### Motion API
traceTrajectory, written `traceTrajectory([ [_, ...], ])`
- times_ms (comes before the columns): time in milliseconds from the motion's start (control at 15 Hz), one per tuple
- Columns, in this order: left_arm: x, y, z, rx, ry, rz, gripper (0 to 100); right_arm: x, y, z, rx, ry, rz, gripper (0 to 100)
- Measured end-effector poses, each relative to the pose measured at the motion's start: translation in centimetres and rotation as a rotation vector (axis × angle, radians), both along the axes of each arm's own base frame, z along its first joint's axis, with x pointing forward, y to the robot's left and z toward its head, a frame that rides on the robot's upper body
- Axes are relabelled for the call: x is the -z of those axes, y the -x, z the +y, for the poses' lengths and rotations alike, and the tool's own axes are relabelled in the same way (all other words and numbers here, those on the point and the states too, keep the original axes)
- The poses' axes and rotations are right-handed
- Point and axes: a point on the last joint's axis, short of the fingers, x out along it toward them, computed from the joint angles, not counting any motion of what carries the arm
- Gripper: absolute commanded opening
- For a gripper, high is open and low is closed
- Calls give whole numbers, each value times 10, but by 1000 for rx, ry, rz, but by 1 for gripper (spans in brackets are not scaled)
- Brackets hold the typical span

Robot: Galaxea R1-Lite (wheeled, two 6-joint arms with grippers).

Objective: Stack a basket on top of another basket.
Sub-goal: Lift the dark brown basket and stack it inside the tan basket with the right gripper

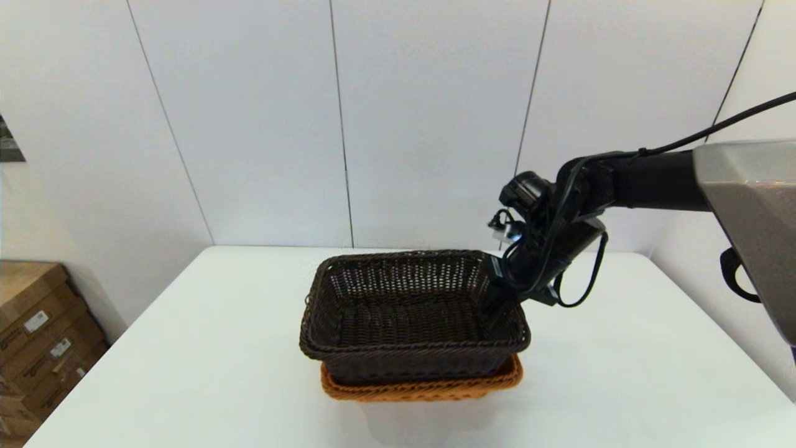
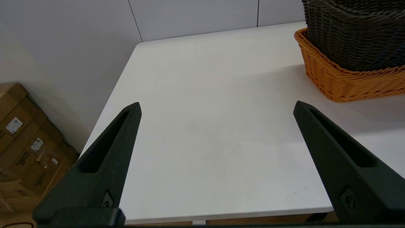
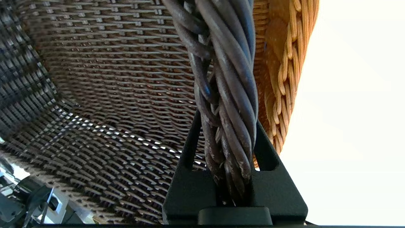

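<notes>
Dark basket (image 1: 410, 311) rim pinched in right claw (image 1: 497, 292).

Two rectangular woven wicker baskets are sitting on one white table (image 1: 186, 373): one dark brown open-weave basket (image 1: 410, 311) and one orange-tan basket (image 1: 423, 389). Several brown cardboard boxes (image 1: 37, 336) are stacking at nine o'clock.

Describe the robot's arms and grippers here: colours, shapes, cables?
The right arm is matte black with a grey shell segment nearer the body and loose black cables looping around the wrist. The left gripper has long, tapering black fingers with slotted recesses.
</notes>
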Motion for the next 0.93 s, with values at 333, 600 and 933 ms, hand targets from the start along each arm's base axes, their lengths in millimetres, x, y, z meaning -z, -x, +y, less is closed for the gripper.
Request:
traceTrajectory([
  [333, 0, 0, 0, 0, 0, 0, 100, 4, -2, 1, -1, 1, 8, 0],
  [600, 0, 0, 0, 0, 0, 0, 100, 7, -6, 1, -8, 1, 2, 0],
  [933, 0, 0, 0, 0, 0, 0, 100, 6, -11, 0, 0, -6, -13, 0],
])
